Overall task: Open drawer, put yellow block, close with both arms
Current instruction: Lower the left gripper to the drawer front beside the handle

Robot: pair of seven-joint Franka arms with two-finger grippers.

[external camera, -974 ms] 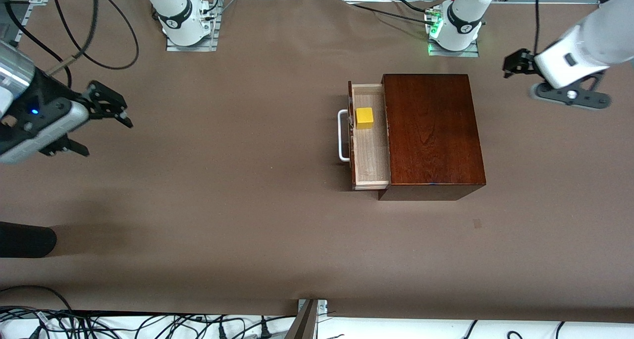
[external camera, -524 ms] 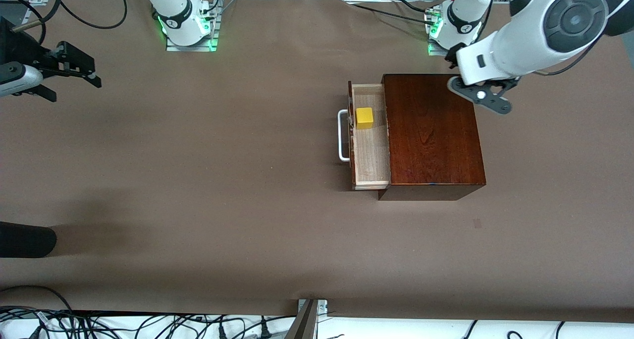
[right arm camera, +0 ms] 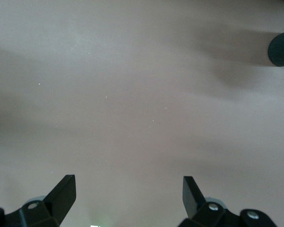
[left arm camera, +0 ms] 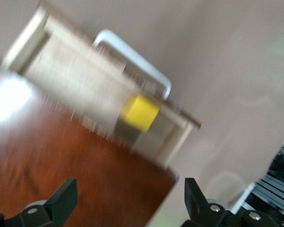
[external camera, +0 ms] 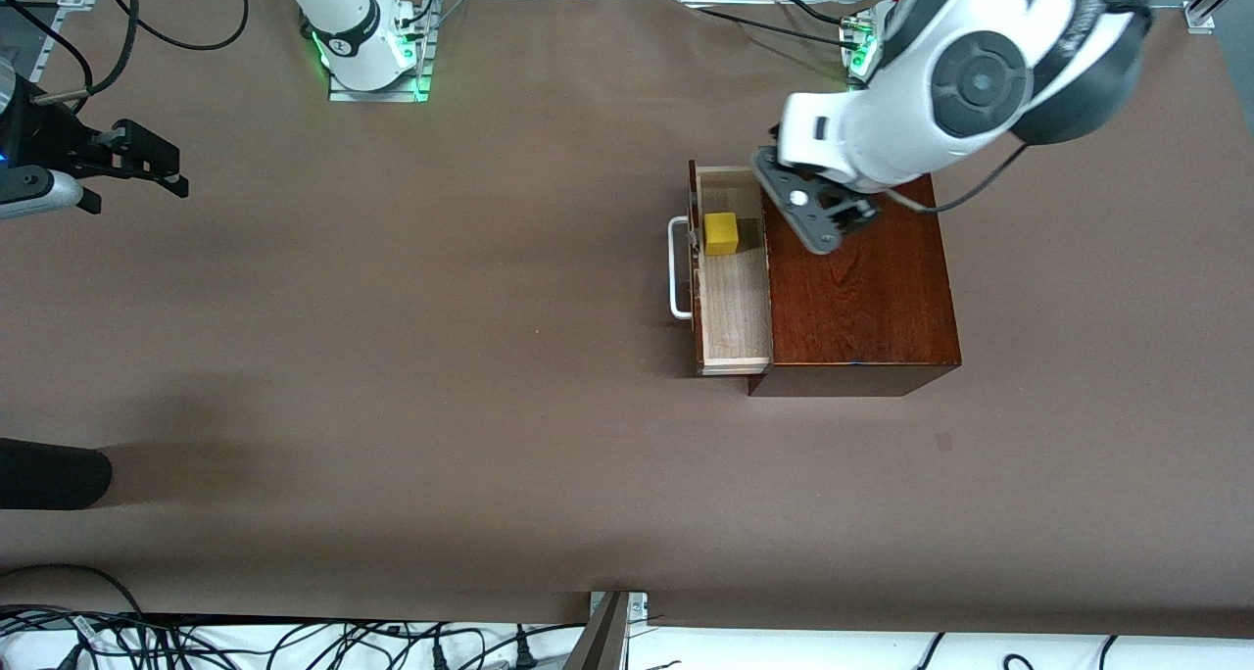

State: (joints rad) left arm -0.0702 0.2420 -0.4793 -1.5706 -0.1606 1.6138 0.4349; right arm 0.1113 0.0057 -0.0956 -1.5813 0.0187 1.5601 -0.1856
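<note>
The drawer stands pulled out of the mahogany box, its white handle toward the right arm's end. The yellow block lies inside it, against the drawer front. My left gripper hangs over the box top beside the open drawer. The left wrist view shows it open and empty above the box, with the block, drawer and handle in sight. My right gripper is open and empty over bare table at the right arm's end.
A black rounded object lies at the table edge at the right arm's end, nearer the front camera; it also shows in the right wrist view. Cables run along the front edge. The arms' bases stand along the farthest edge.
My left arm has swung in from the left arm's end of the table to over the box. My right gripper has drawn back toward the table's edge. Drawer and block have not moved.
</note>
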